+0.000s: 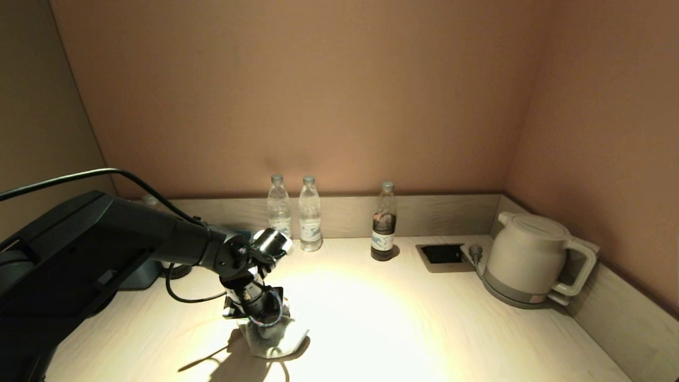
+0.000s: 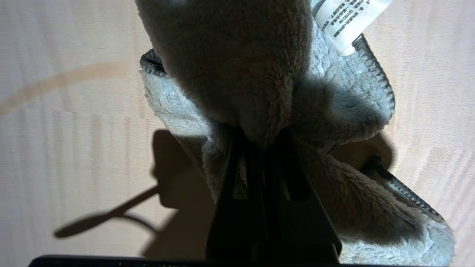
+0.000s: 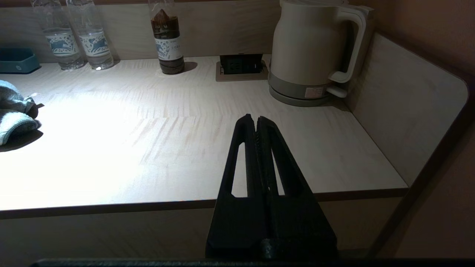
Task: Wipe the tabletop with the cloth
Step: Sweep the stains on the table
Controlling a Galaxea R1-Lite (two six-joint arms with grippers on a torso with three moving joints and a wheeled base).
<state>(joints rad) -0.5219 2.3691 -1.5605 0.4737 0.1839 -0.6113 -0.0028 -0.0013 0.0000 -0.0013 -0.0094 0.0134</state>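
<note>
A fluffy grey-white cloth [image 1: 273,337] lies bunched on the light wooden tabletop [image 1: 403,318], at the front left. My left gripper [image 1: 264,318] points down into it and is shut on a fold of the cloth [image 2: 237,74]; a white care label [image 2: 347,22] sticks out of it. The cloth rests on the tabletop [image 2: 74,148]. My right gripper [image 3: 256,122] is shut and empty, held in front of the table's front edge, right of centre. The cloth also shows at the left edge of the right wrist view [image 3: 15,115].
Two clear water bottles [image 1: 279,207] [image 1: 310,213] and a dark-filled bottle [image 1: 383,222] stand along the back wall. A white kettle [image 1: 530,260] sits at the back right beside a recessed socket [image 1: 443,253]. A teal box [image 3: 16,59] sits back left. Low walls border the back and right.
</note>
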